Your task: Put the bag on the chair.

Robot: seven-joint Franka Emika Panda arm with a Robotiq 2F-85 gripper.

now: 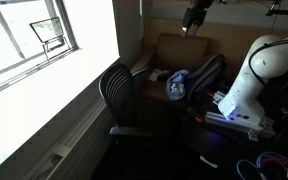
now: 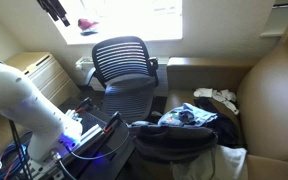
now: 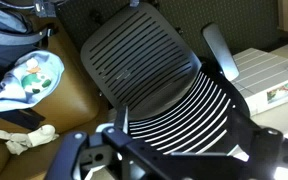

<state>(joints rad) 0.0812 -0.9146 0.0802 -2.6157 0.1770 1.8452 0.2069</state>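
Note:
A black mesh office chair (image 1: 119,92) (image 2: 124,65) stands by the window and fills the wrist view (image 3: 144,60). A dark bag (image 1: 206,75) (image 2: 174,142) lies on the brown armchair (image 1: 174,50) (image 2: 269,90), with a blue-and-white patterned cloth bundle (image 1: 177,85) (image 2: 189,117) (image 3: 29,78) on it. My gripper (image 1: 194,18) (image 2: 54,10) (image 3: 181,131) is open and empty. It hangs high above the office chair's seat, well apart from the bag.
A white cloth (image 2: 219,97) (image 3: 24,135) lies on the armchair seat. A white radiator unit (image 2: 44,70) (image 3: 269,75) stands beside the office chair. The robot base with cables (image 2: 74,135) (image 1: 269,165) is close to the bag. A bright window (image 1: 34,40) is behind.

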